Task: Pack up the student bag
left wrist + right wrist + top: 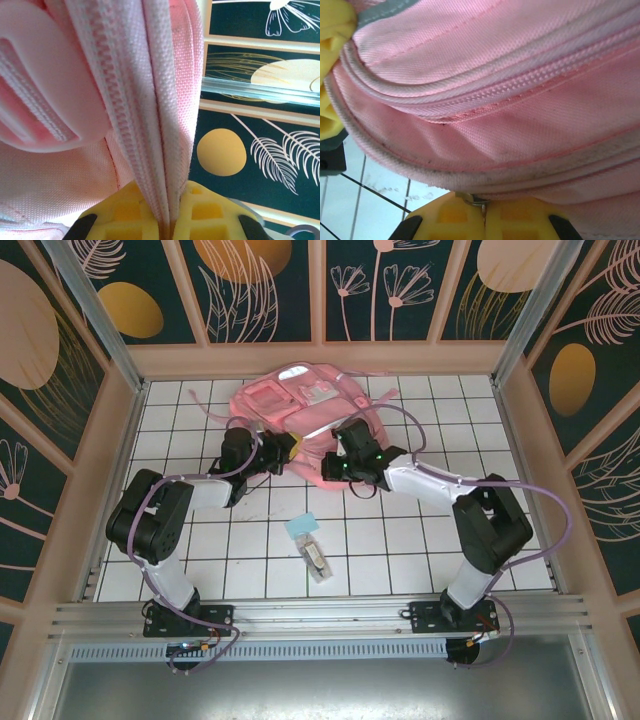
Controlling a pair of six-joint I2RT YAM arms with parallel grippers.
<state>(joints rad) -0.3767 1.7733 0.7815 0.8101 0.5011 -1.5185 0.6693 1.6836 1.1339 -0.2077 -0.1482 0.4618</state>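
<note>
Pink woven fabric is what my left pincer grips: the student bag (290, 405), a large pink fabric backpack with glossy front pockets, lies on the white tiled desk (420, 550) just ahead of my pincers. My left pincer (167, 227) is clamped tight on the fabric strip beside the pink zip (125, 100), and the seam rises straight out from between its yellow pads (120, 217). I judge that this grip is there to anchor the bag so it cannot slide when the zip is pulled. My right pincer (482, 215), close to the right of the left one, is squeezed closed on what looks like a small metal zip pull (476, 201) at the bag's rim, presumably to draw the zip along and open the compartment. Behind both pincers, toward my bases, a pale blue flat packet (301, 528) lies on the desk with a small oblong item (318, 562) just beside it. I take these to be waiting to go in, so the packing proper has not yet begun.
</note>
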